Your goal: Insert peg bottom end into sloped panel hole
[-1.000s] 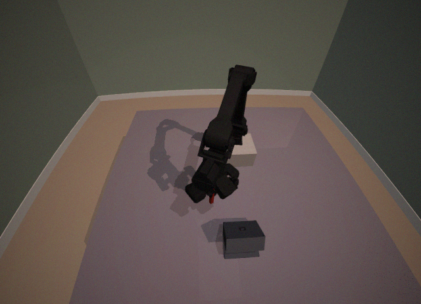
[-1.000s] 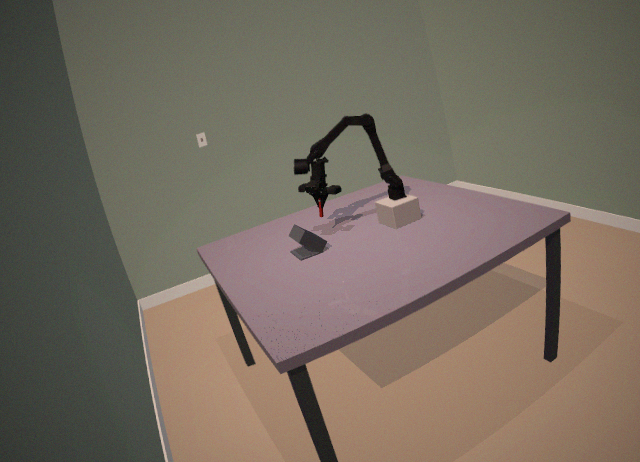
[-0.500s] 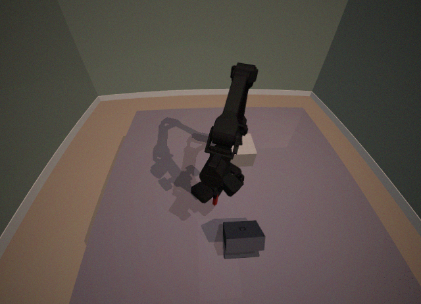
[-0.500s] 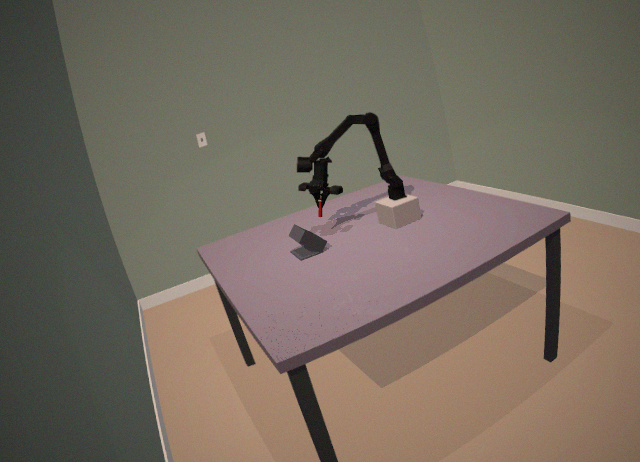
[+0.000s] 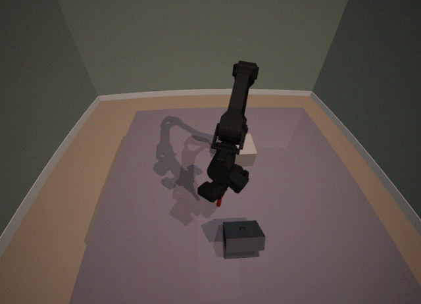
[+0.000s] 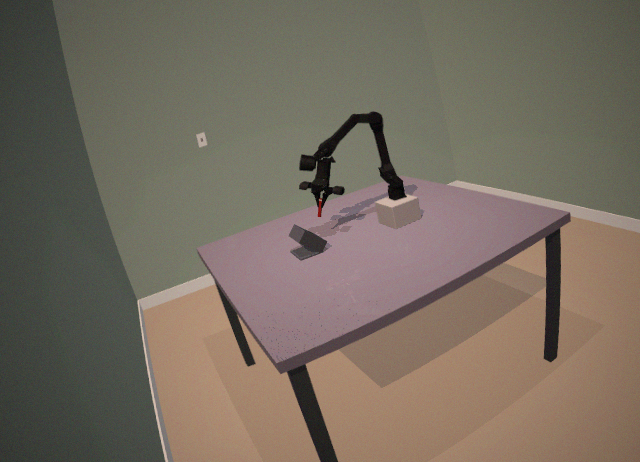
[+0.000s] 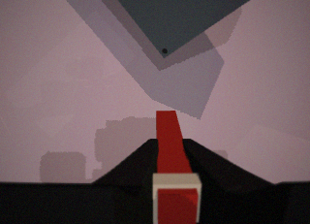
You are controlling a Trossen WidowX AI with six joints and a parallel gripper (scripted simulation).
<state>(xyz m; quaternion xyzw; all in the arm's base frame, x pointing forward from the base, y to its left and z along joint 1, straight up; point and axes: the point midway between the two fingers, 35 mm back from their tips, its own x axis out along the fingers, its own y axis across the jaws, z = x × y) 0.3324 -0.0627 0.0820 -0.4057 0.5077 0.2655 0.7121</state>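
Wrist view: the end effector (image 7: 170, 153) is clamped on the red peg (image 7: 170, 137), its dark fingers pressing the peg from either side. The peg has flat sides and a pale square cap at the end nearest the camera, and its free end points down toward the desk (image 7: 48, 88). Beyond that end lies the dark sloped panel (image 7: 179, 16), seen corner-on, with a small dark dot near its nearest corner.

In the exterior view the end effector (image 6: 321, 194) hangs well above the desk (image 6: 413, 250), and the peg (image 6: 320, 207) hangs nearly upright below it — clear of the surface. The panel (image 6: 306, 236) rests on the desk below and a little nearer the camera, apart from the peg.

From the top view, the peg (image 5: 219, 201) shows as a short red tip under the end effector (image 5: 220, 192). The panel (image 5: 243, 237) sits nearer, and the hole (image 5: 242, 228) shows in its upper face. The arm (image 5: 237, 100) rises from a pale block (image 5: 249, 149) at the far side.
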